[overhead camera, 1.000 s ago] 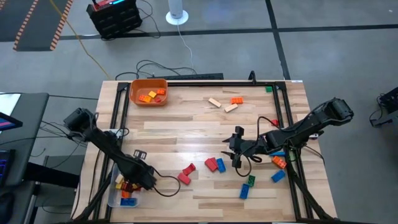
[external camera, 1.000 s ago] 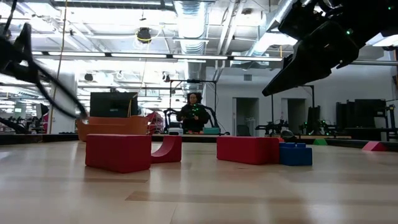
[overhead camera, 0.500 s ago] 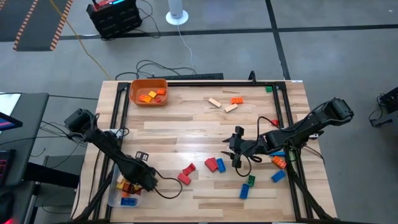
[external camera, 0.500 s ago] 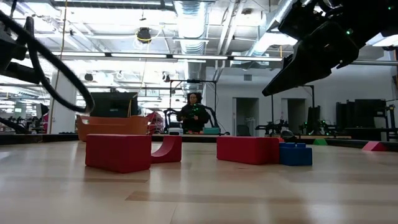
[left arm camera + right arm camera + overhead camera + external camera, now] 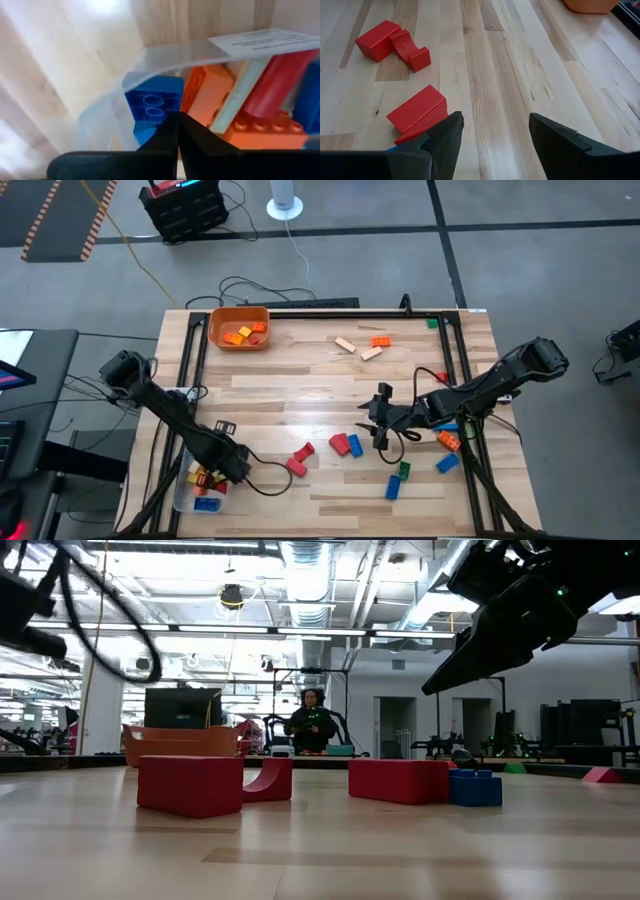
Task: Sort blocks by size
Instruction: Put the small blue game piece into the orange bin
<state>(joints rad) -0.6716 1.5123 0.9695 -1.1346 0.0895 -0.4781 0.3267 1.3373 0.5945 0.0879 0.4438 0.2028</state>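
Note:
My left gripper [image 5: 177,125] points down over the clear tub [image 5: 181,502] at the table's near left. Its fingers are shut with nothing between them. The tub holds blue [image 5: 152,102], orange [image 5: 207,92], tan [image 5: 240,95] and red [image 5: 277,82] blocks. My right gripper [image 5: 492,137] hangs open above the table's middle, slanting down. Just beyond its fingers a red block [image 5: 417,112] lies on the wood. Farther off lie another red block [image 5: 377,34] and a red arch [image 5: 410,47]. More loose blocks [image 5: 393,487] lie at the near right.
The orange bin [image 5: 215,340] at the far left holds a few orange and yellow blocks. Two tan blocks [image 5: 345,345] and an orange one [image 5: 380,340] lie at the far middle. Black rails [image 5: 190,380] run along both table sides. A person stands in the room behind.
In the low view the left arm's cable loop has swung upward at the left. The right arm and the loose blocks have kept still.

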